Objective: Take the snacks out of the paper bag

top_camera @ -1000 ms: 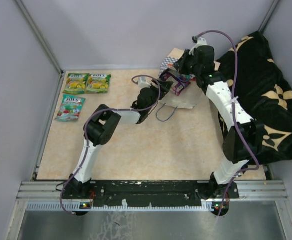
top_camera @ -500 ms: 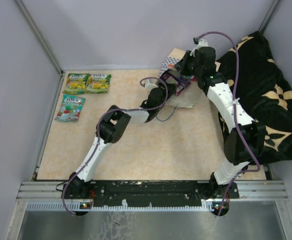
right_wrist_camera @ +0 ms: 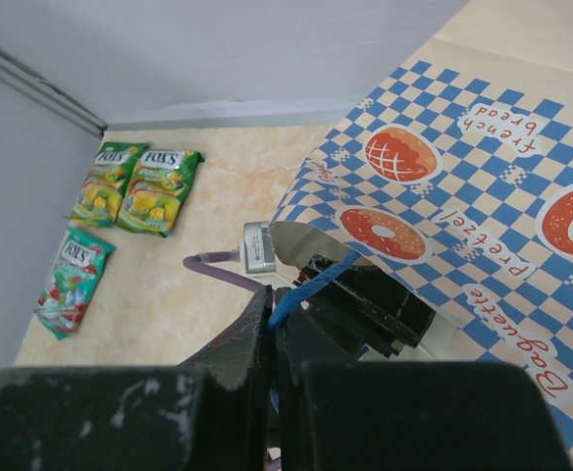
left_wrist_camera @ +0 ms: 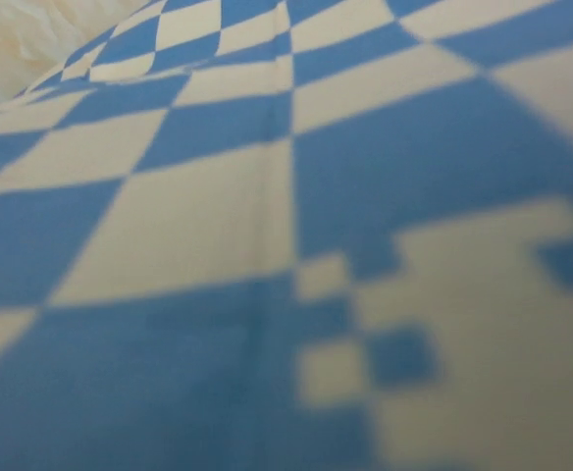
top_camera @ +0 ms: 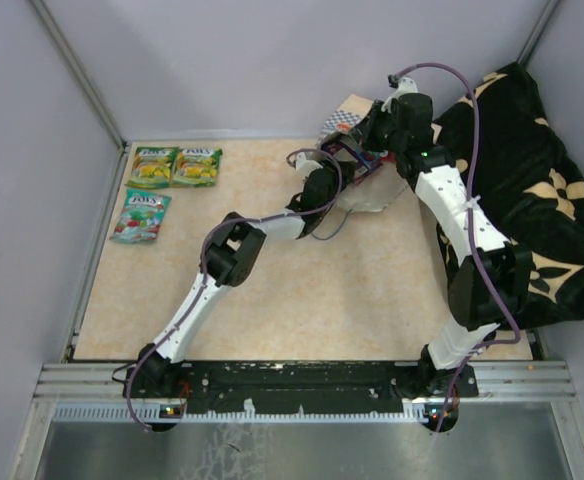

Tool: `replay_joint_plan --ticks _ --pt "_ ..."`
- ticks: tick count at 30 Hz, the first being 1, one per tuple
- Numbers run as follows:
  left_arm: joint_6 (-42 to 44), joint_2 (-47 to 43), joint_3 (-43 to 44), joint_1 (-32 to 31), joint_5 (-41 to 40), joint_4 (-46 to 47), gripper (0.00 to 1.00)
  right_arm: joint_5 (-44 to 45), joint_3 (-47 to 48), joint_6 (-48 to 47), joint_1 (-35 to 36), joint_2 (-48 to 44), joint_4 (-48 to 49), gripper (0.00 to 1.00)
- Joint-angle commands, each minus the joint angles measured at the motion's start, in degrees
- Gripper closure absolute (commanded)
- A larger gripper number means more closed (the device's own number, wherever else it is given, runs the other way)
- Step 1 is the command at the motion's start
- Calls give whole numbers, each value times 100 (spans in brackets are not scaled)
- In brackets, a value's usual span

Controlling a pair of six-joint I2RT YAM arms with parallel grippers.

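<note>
Top cam: soft, even overhead light, bright enough, no hard glare. Only weak shadows by the arms on the table (top_camera: 302,290). Black cloth (top_camera: 532,200) at 3 o'clock loses detail in the dark. Left wrist cam: paper bag (left_wrist_camera: 218,226) checks fill the frame, all blurred, too close to focus. Right wrist cam: pouches (right_wrist_camera: 154,191) at 9 o'clock sharp w/ slight sheen; right gripper (right_wrist_camera: 274,314) at 6 o'clock dark and soft.

the brand name "fox's" tops a green-yellow pouch (right_wrist_camera: 109,183), its green-yellow twin (right_wrist_camera: 159,190) and a teal pouch (right_wrist_camera: 71,280). on the checkered paper bag (right_wrist_camera: 443,177), red cursive captions, upside down to the right wrist camera, read "french bread", "pretzel" and "baguette". the left wrist view carries no lettering.
</note>
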Motion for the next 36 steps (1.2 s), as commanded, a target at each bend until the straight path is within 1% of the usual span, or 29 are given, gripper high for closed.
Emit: replay_joint_plan --ticks 1,3,6,9,11,12,13,14,18,21,22,27,31,34,35,36 --pt "6 264 379 -14 -46 -160 47 -73 40 -18 -63 -384 452 100" --pt "23 310 454 -14 -21 -160 56 -82 40 -12 -64 -377 459 100" --pt "82 336 502 -14 -1 -160 64 -99 40 -8 -62 -360 465 100" --pt "183 310 497 -14 -17 -140 70 -115 39 6 -67 -342 487 100" --pt "246 293 480 -14 -7 -107 77 -120 41 10 -62 -338 484 100" --pt "282 278 453 -14 -6 -84 83 -121 40 10 -66 -337 485 100" --pt "292 259 424 -14 16 -63 93 -119 40 5 -63 -344 489 100" --pt "317 226 369 -19 34 -37 99 -111 42 9 -62 -348 484 100" --pt "465 -135 -209 -24 44 361 100 -73 46 7 -63 -346 488 100" --pt "599 -608 -987 -32 127 830 100 -29 50 25 -65 -335 506 100" --pt "655 -791 -1382 -44 177 1001 100 -16 50 37 -64 -326 518 100" --pt "804 -1674 -2767 -93 531 1654 100 -21 47 124 -62 -263 587 100" --pt "866 -2269 -3612 -93 883 1904 100 -17 61 176 -67 -224 623 100" --pt "969 -2660 -4029 -93 1258 1840 100 0 102 183 -67 -185 612 100" --pt "969 -2730 -4093 -89 1407 1675 98 23 107 190 -64 -180 613 100" --pt "970 -2767 -4111 -85 1662 1519 86 35 103 205 -62 -186 625 100"
